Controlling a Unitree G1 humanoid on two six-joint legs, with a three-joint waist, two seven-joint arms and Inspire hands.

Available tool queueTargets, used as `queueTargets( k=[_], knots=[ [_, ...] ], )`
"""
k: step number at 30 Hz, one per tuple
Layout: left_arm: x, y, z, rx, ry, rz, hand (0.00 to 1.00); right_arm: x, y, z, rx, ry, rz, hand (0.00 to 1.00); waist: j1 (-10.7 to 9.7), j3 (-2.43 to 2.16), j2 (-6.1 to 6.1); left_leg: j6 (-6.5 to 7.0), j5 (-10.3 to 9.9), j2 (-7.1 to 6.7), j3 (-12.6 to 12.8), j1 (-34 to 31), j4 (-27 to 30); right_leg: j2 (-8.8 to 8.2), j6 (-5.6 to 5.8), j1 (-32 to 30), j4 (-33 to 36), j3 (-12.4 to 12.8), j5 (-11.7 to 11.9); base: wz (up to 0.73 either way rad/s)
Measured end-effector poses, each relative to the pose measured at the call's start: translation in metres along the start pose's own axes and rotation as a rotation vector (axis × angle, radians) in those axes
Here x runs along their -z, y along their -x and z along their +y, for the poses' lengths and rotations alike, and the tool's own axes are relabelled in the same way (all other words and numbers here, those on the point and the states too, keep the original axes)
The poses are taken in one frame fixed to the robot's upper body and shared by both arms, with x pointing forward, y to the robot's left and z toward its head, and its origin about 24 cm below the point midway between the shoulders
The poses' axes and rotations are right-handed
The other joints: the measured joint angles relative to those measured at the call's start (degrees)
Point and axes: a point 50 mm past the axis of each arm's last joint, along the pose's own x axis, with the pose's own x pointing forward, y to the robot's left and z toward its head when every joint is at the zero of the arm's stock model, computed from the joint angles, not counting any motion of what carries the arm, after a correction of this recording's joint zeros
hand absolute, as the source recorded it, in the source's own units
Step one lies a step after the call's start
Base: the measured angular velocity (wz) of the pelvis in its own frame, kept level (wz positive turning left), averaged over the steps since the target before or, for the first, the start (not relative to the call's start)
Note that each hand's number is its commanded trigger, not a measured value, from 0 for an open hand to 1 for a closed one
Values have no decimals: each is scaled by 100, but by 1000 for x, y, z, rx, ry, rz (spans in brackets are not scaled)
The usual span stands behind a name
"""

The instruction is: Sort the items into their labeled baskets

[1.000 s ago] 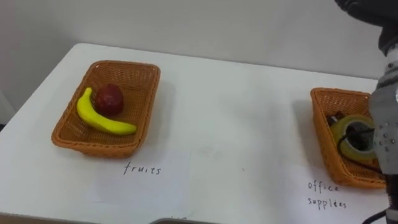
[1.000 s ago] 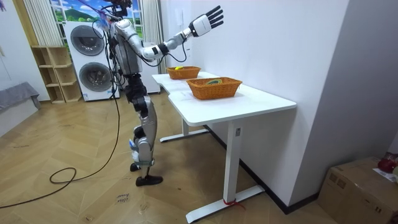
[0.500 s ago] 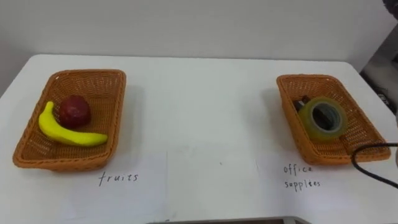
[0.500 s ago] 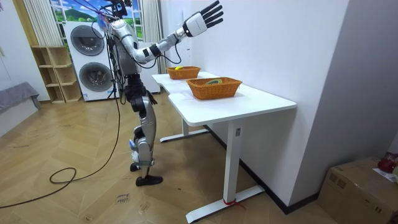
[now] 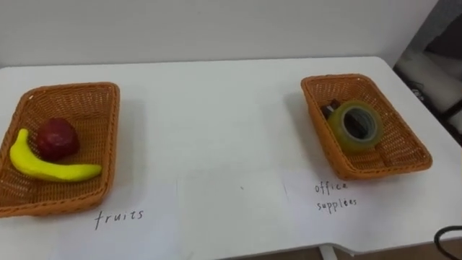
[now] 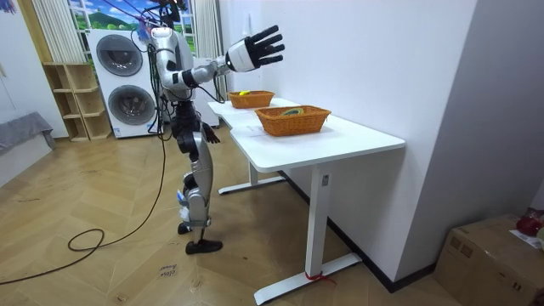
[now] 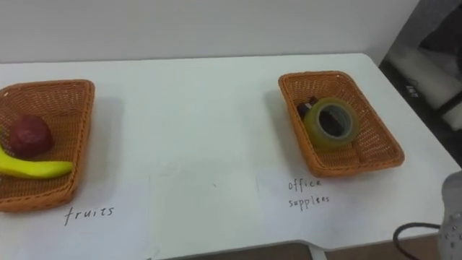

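Left basket [image 5: 72, 88] at table's [image 5: 216, 130] left end holds banana [image 5: 54, 171] lying along its near side, apple [image 5: 58, 139] touching it just behind. Handwritten label [image 5: 119, 215] on table in front of it. Table middle bare. Right basket [image 5: 339, 78] holds tape roll [image 5: 336, 128] propped tilted, small dark item [image 5: 330, 110] behind it, can't tell what. Second label [image 5: 336, 196] in front. Room view: robot stands at table's long side, right hand [image 6: 246, 55] raised high above tabletop, fingers spread, holding nothing.
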Motion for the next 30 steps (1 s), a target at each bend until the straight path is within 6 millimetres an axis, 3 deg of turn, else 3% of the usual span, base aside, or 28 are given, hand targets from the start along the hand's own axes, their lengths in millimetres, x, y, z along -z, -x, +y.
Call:
queueTargets(
  k=[13,16,27,30],
  knots=[
    [-3,-3,11,-32,20,-21,0,4,9,-57,300,60,24,0,-180,23,-72,-16,-14,8,113,55,-11,26,-5,34,-48,29,-3,-2],
    [-4,-4,11,-33,34,-18,0,13,12,-70,390,45,69,0,-195,33,-35,-29,-47,16,139,92,-24,70,-10,69,-106,136,1,-11],
    [-12,-5,16,-66,48,-42,0,60,46,-128,786,24,293,0,-316,52,81,-27,-72,21,140,44,-31,78,-7,8,-93,133,-2,-1],
    [-11,-4,15,-66,47,-41,0,73,55,-139,845,32,360,0,-370,35,110,-28,-73,22,140,37,-30,78,-8,0,-80,130,-7,0]
  ],
)
